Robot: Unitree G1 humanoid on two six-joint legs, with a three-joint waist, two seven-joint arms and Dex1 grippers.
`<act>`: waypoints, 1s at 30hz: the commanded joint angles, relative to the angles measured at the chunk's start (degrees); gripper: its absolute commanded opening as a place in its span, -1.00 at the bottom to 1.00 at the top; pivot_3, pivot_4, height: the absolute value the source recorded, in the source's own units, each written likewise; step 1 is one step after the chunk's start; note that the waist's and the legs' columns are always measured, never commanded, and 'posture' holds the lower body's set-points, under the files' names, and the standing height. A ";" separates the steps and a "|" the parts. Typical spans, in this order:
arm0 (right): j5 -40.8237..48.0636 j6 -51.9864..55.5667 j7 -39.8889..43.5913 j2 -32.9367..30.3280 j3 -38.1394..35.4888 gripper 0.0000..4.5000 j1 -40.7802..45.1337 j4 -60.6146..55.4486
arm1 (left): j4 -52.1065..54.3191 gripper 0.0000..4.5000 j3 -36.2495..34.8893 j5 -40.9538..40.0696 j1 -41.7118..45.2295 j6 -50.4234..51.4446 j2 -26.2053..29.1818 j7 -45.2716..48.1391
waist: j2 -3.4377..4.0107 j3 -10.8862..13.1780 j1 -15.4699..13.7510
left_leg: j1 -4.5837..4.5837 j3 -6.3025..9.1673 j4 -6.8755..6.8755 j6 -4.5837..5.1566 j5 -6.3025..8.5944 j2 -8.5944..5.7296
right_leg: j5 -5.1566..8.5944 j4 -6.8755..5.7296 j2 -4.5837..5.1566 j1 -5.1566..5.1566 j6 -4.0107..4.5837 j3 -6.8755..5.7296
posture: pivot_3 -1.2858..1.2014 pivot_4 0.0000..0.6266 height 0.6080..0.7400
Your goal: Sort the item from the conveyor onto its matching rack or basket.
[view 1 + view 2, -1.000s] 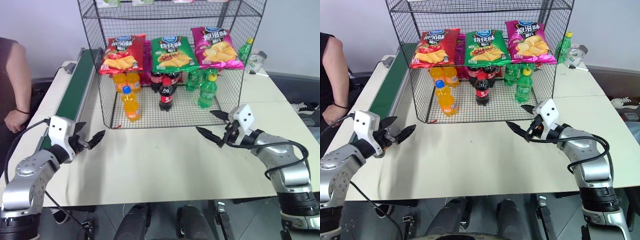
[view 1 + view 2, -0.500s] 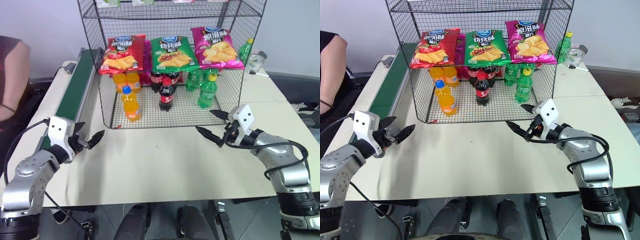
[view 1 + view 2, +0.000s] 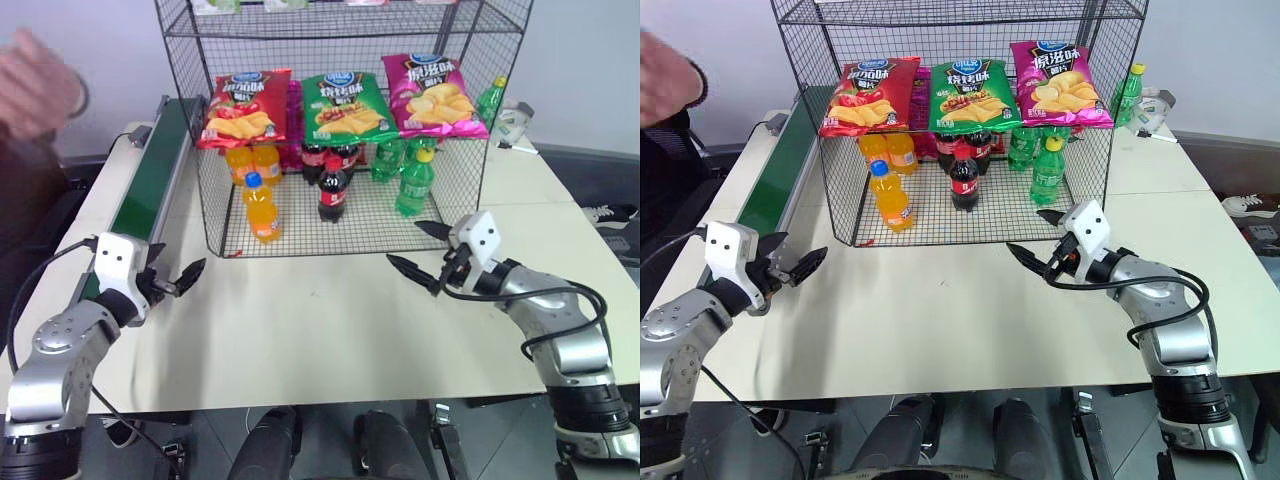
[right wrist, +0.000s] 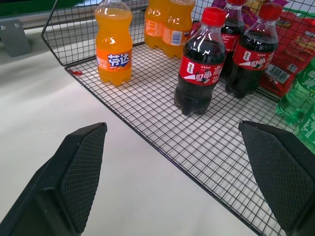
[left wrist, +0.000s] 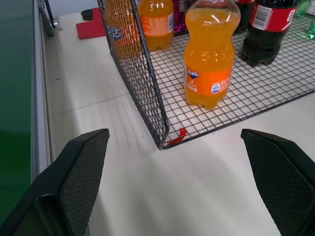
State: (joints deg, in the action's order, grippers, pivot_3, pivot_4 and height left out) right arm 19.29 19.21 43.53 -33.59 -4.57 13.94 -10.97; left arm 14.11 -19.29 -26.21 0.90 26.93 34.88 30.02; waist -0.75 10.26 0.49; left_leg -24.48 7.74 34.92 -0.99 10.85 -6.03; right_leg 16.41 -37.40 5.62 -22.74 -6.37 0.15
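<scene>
Nearest the robot, both grippers hover above the bare table (image 3: 300, 330) in front of the rack (image 3: 340, 130), neither one carrying anything. The left gripper (image 3: 178, 277) has its fingers spread wide, off the rack's front-left corner and close to the conveyor (image 3: 150, 180), presumably so it can meet whatever the belt brings. The right gripper (image 3: 425, 250) is likewise wide open, its fingertips just short of the rack's front-right edge, pointing in toward the bottles.

On the rack's bottom tier the drinks stand grouped by kind, which reads as the sorting rule. The orange soda bottle (image 3: 260, 208) stands upright at the front left, just inside the mesh, with two more orange bottles (image 3: 252, 162) behind it; its spot among them suggests it already sits where it belongs. The cola bottles (image 3: 332, 190) take the middle and the green bottles (image 3: 414, 182) the right.

Above them, three chip bags (image 3: 345, 104) hang across the rack's front (red over the orange sodas, green over the colas, pink over the green bottles).

The conveyor runs alongside the rack's left wall and its visible belt carries no item. Beyond it a person's blurred hand (image 3: 40, 83) is raised, possibly about to set something down.
</scene>
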 commanded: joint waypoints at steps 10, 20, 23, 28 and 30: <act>-1.43 -2.83 -1.25 1.26 0.41 1.00 1.24 0.84 | -1.84 1.00 -0.31 1.68 2.72 -3.09 -1.52 -0.84 | 0.00 0.00 0.01 | 0.00 0.00 0.00 0.00 0.00 0.00 | -0.01 0.01 -0.01 0.00 -0.01 0.00 | 0.03 -0.52 1.00; -3.71 -5.56 -2.97 1.80 1.10 1.00 2.65 3.75 | -3.30 1.00 -0.55 2.65 2.79 -4.61 -3.68 -2.15 | 0.00 0.00 0.01 | 0.00 0.00 0.00 0.00 0.00 0.00 | -0.01 0.01 -0.01 0.01 -0.02 -0.01 | 0.03 -0.52 1.00; -3.86 -6.08 -3.10 1.91 1.28 1.00 2.68 4.00 | -3.86 1.00 -0.75 3.58 2.88 -6.06 -4.28 -3.26 | 0.00 0.00 0.00 | 0.00 0.00 0.01 0.00 0.00 0.00 | -0.02 0.01 -0.01 0.01 -0.03 -0.01 | 0.03 -0.52 1.00; -4.45 -6.69 -3.55 2.14 1.47 1.00 2.87 4.30 | -3.94 1.00 -1.18 3.49 2.84 -5.43 -4.38 -4.33 | 0.00 0.00 0.02 | 0.00 0.00 0.01 0.00 0.00 0.00 | -0.02 0.01 -0.02 0.01 -0.03 -0.01 | 0.03 -0.52 1.00; -4.72 -6.87 -3.89 2.31 1.38 1.00 2.86 4.32 | -3.62 1.00 -1.09 3.52 2.63 -4.71 -4.07 -4.68 | 0.00 0.00 0.02 | 0.00 0.00 0.01 0.00 0.00 0.00 | -0.02 0.01 -0.02 0.01 -0.03 -0.01 | 0.03 -0.52 1.00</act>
State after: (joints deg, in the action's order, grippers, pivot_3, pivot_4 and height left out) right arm 14.64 13.66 40.17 -31.86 -2.71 15.82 -5.93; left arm 9.11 -19.02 -23.02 3.10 22.27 30.09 25.79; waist -0.75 10.26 0.51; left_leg -24.48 7.74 34.93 -0.99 10.84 -6.03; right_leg 16.38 -37.39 5.60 -22.73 -6.43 0.14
